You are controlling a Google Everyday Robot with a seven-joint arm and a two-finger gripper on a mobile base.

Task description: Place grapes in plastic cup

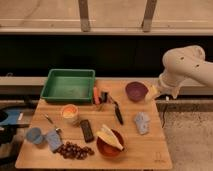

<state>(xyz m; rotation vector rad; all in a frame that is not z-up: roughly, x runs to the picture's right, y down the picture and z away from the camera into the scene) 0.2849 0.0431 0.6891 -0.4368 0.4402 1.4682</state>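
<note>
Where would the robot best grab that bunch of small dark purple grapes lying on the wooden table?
Probably grip the bunch of dark reddish-purple grapes across its shorter width, coming from above: it lies low and flat, spread sideways. The gripper sits far off, at the right rear edge of the wooden table, beside the round purple bowl.
</note>
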